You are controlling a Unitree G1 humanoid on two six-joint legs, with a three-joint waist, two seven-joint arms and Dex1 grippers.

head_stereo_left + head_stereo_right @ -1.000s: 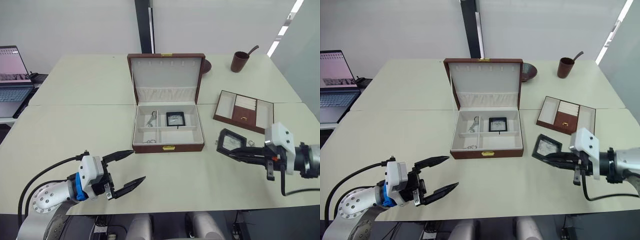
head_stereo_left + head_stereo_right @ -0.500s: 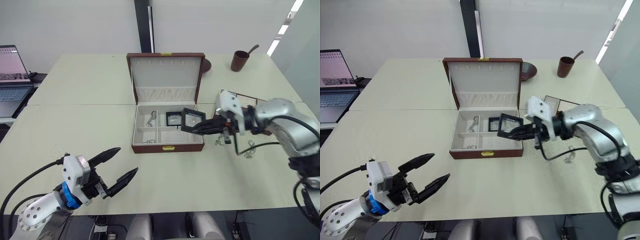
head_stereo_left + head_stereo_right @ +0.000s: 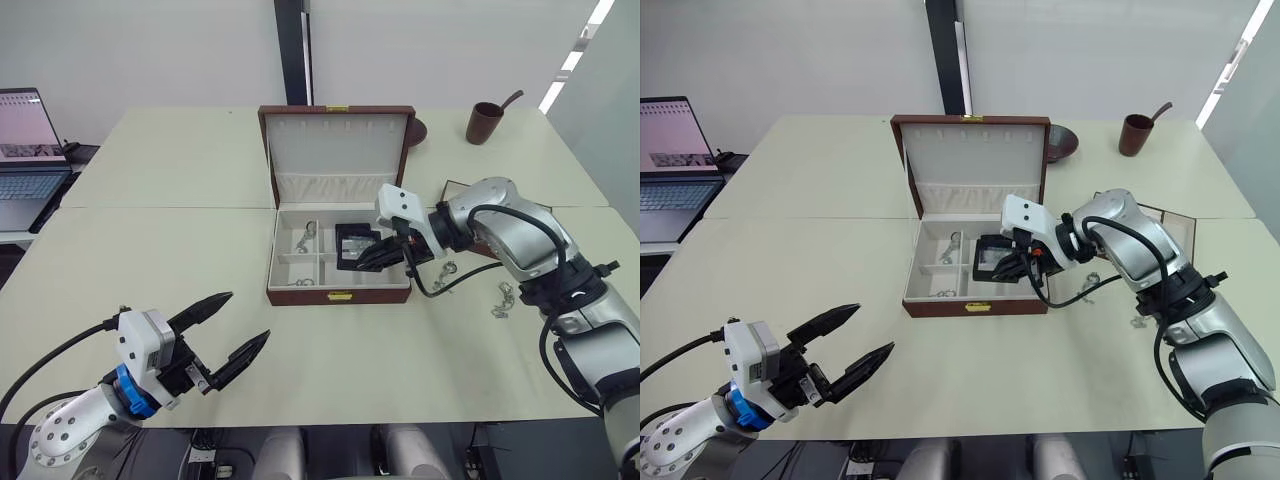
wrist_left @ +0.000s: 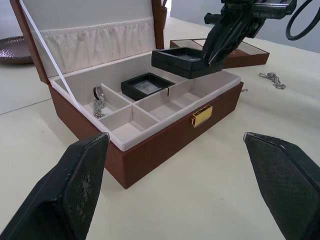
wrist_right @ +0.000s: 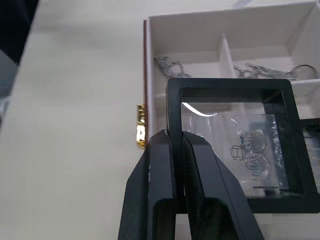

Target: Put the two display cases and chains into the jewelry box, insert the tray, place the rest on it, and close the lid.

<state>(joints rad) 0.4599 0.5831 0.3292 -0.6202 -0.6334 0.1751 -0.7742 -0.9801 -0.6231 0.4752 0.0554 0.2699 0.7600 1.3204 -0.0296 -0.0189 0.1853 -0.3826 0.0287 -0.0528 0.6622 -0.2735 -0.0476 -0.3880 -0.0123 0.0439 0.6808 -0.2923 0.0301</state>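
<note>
Box [image 3: 338, 292]: open, near the middle of the tabletop [image 3: 160, 250], lid [image 3: 337, 155] standing upright at the back, gold clasp on the front wall.

Box contents: one case [image 4: 147, 85] lying flat in the back right compartment; a chain [image 3: 306, 236] with a ring in the back left compartment; another chain [image 3: 301, 283] in the front left compartment. The front right compartment shows bare lining in the left wrist view.

Second case [image 4: 184, 61]: held above the box's right half, clear of the lining, roughly level. The right gripper [image 5: 179, 142] has its two fingers clamped on the case's edge (the window shows silvery contents through the right wrist view).

Left gripper [image 3: 232, 331]: over the front left part of the tabletop, well apart from the box, fingers spread wide and holding nothing.

Tray [image 3: 1152, 214]: toward the right edge of the tabletop, largely hidden behind the right arm.

Loose chains: one [image 3: 442, 271] just beside the box's right wall, one [image 3: 502, 297] further toward the right edge.

Other items: a brown cup [image 3: 483, 122] with a handle sticking out, at the back right of the tabletop; a dark bowl [image 3: 1061, 141] just behind the lid's right corner; a laptop [image 3: 27, 150] open on a separate surface beyond the left edge.
</note>
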